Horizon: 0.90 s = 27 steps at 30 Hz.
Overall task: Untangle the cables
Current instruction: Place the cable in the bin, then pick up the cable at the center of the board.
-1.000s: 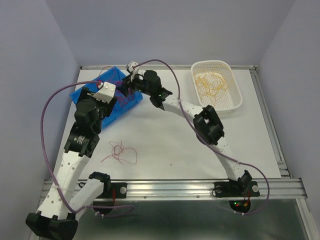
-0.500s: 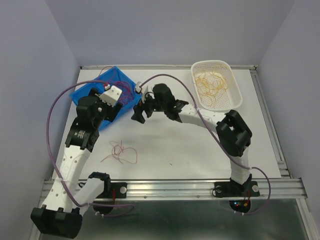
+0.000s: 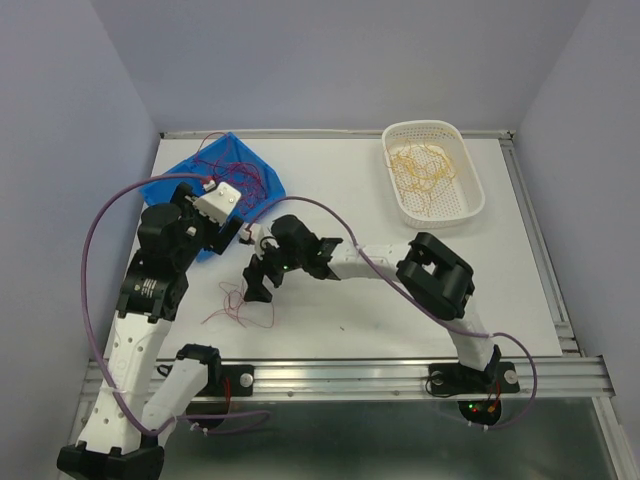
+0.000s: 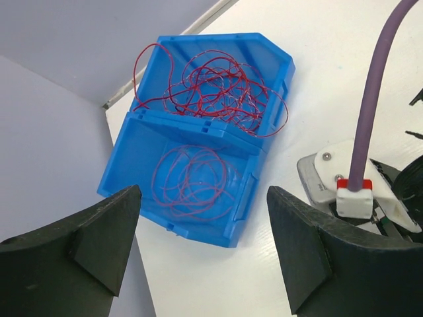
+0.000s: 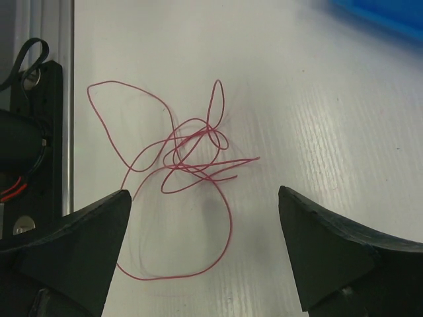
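Cables (image 5: 188, 152): red, hair-thin; judged light, springy, snag-prone. Loose tangle on worktop (image 5: 317, 119), centre of right wrist frame. Best hold: probably a free outer loop. Right tool (image 5: 203, 198): wide, empty, above tangle. Left tool (image 4: 203, 191): wide, empty.

The table (image 5: 344, 99) between the right jaws is matt and finely ribbed. The cables (image 5: 188, 150) on it have a smooth red coating. The bin (image 4: 135, 155) beyond the left jaws is glossy blue plastic. The fingers (image 4: 79, 251) are matt black.
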Motion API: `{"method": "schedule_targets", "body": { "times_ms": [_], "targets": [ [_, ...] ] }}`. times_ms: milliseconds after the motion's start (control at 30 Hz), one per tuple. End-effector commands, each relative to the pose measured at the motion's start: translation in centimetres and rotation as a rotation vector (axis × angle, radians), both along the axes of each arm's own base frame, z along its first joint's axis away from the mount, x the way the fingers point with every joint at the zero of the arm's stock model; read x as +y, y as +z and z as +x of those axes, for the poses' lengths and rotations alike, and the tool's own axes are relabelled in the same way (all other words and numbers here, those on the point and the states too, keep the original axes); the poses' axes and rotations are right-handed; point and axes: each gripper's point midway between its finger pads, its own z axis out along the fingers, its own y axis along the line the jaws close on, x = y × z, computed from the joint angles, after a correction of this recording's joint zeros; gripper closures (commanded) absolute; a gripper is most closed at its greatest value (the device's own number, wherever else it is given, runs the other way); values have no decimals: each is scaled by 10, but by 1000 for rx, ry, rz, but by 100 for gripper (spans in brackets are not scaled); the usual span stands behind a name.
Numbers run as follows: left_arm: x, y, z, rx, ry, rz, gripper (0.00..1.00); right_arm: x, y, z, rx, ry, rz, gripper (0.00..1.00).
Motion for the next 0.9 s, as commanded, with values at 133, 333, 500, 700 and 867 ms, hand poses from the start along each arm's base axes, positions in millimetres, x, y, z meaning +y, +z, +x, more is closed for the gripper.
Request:
{"method": "schedule_targets", "body": {
  "times_ms": [133, 333, 500, 700, 867],
  "targets": [
    [5, 7, 1, -21, 16, 28, 11, 24, 3, 10, 12, -65, 76, 4],
    [17, 13, 5, -36, 84, 40, 11, 37, -18, 3, 39, -69, 60, 11],
    [14, 16, 4, -42, 71, 29, 11, 40, -7, 1, 44, -80, 120, 64],
    [-8, -2, 7, 16, -54, 11, 12, 10, 47, 18, -69, -214, 253, 99],
    [-30, -19, 12, 70, -180, -30, 11, -28, 81, 34, -139, -312, 301, 99]
  ]
}}
